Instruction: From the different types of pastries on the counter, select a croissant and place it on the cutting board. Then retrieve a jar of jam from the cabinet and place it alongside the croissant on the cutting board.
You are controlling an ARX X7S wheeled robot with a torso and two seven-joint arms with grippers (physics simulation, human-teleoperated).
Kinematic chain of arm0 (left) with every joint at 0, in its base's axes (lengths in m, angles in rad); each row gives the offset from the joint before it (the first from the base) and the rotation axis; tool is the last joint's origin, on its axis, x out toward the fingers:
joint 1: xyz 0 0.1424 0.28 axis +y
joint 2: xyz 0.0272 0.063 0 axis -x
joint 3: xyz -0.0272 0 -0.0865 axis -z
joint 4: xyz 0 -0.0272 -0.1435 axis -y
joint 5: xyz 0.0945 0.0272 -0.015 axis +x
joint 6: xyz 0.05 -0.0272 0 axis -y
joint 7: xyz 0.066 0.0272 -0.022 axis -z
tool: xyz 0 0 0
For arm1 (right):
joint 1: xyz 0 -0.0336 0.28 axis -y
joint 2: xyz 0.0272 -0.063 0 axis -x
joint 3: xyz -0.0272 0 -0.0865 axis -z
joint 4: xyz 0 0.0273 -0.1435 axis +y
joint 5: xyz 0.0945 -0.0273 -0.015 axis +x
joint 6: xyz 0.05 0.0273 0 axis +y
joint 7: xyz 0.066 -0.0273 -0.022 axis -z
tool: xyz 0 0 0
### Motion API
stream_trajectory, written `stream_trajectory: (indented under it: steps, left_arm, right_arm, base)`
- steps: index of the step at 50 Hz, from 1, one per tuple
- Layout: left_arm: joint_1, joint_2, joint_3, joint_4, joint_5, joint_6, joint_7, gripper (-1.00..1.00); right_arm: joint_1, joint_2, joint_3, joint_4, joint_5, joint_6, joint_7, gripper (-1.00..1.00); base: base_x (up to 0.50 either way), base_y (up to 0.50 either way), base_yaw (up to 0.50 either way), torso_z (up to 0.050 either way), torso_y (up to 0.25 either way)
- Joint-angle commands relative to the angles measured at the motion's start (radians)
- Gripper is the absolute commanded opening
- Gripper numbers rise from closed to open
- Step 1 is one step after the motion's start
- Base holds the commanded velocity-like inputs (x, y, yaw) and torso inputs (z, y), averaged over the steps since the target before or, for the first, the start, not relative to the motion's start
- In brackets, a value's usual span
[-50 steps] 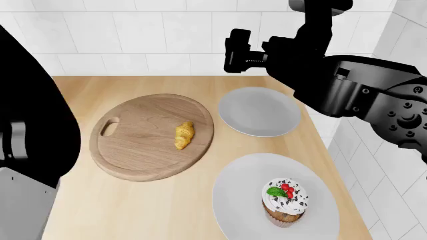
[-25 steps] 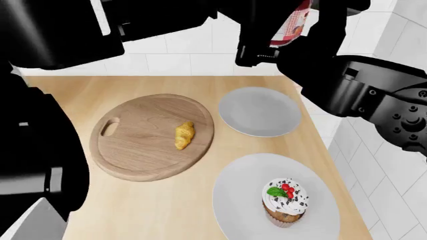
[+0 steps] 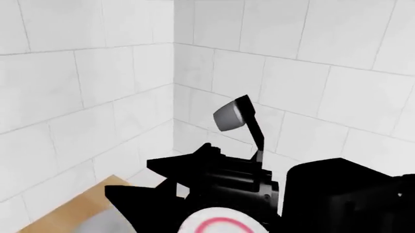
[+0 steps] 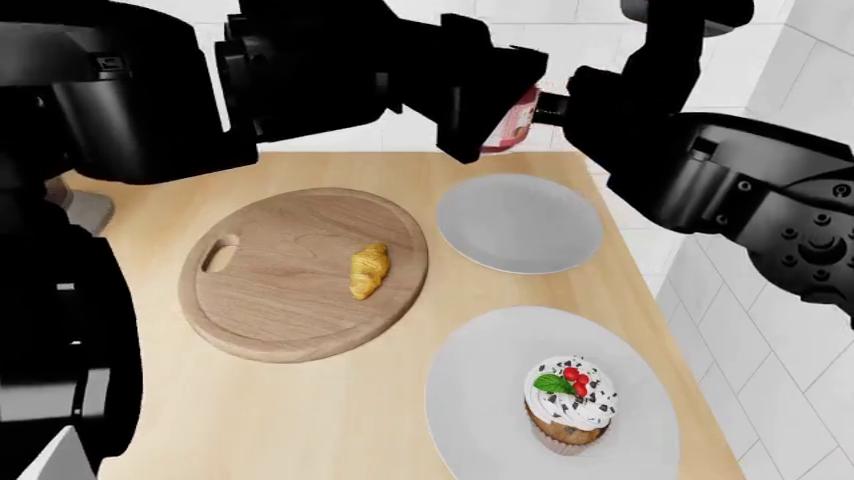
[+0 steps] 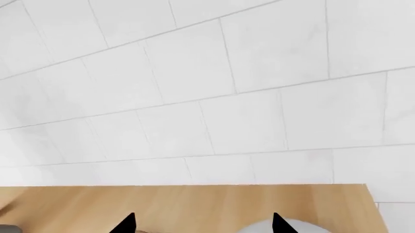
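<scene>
The golden croissant (image 4: pixel 370 271) lies on the round wooden cutting board (image 4: pixel 267 300), right of its middle. My left gripper (image 4: pixel 501 122) reaches across the back of the counter (image 4: pixel 267 430), above the far edge near the wall. It is shut on the jar of jam (image 4: pixel 519 116), whose white lid with a red ring shows in the left wrist view (image 3: pixel 215 222). The jar hangs in the air beyond the board, behind the far plate. My right gripper (image 5: pixel 203 225) is open and empty, its tips wide apart over the counter's back edge. In the head view it shows beside the jar.
A bare light-grey plate (image 4: pixel 521 225) sits right of the board. A larger plate (image 4: pixel 474 400) in front holds the white-frosted cupcake (image 4: pixel 571 405). White tiled walls close the back and right side. My right arm (image 4: pixel 734 190) hangs over the right edge.
My left arm has swung into view across the top. The jar in it has moved down and to the left, from high by the wall to just above the counter's back edge.
</scene>
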Motion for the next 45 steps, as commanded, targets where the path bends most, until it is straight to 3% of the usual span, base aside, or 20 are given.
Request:
stream_trajectory:
  steps: [1,28,45]
  left_arm:
    - [0.032,-0.06,0.043,-0.013,0.06,0.051,0.052,-1.0]
    - [0.121,-0.171,0.156,-0.038,0.214,0.162,0.141,-1.0]
    - [0.224,-0.265,0.185,0.041,0.291,0.245,0.149,-1.0]
  right_arm:
    - [0.0,-0.001,0.0,0.025,-0.013,-0.01,0.034,1.0]
    - [0.0,0.0,0.016,0.033,-0.029,-0.033,0.061,1.0]
    - [-0.009,0.0,0.021,0.03,-0.032,-0.04,0.059,1.0]
  base:
    - [0.0,0.0,0.0,0.0,0.0]
    - [0.0,0.0,0.0,0.0,0.001]
    - [0.0,0.0,0.0,0.0,0.001]
